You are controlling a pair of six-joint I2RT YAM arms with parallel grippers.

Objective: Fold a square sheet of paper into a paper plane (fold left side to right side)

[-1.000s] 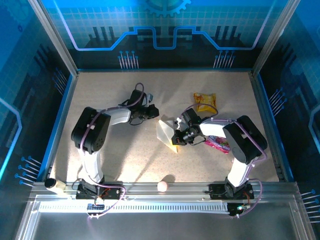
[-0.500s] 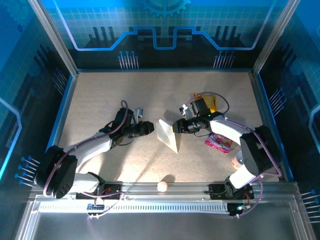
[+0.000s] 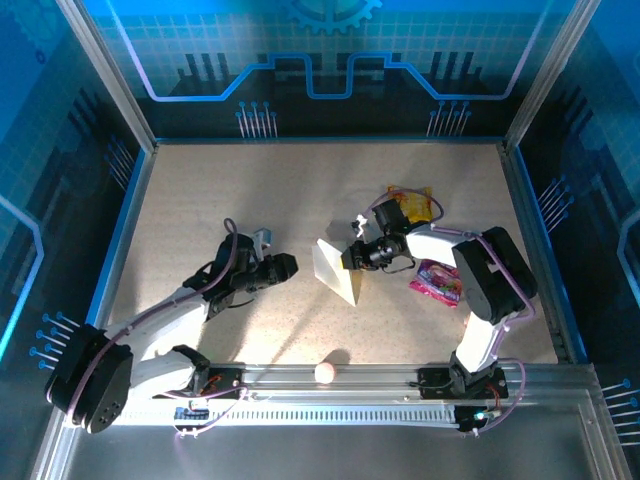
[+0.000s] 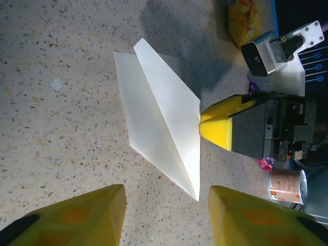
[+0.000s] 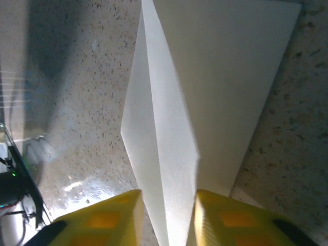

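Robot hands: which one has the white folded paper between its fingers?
The right gripper: its yellow fingers sit on either side of the folded paper's edge. The left gripper hovers apart from the paper, jaws open.

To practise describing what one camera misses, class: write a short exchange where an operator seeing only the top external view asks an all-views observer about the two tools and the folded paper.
Operator: Does the right tool have the folded paper?
Observer: Right wrist view: its yellow fingers stand apart, the paper's crease running between them.
Operator: And the left tool?
Observer: Left wrist view: open, the paper's point just ahead, apparently untouched.
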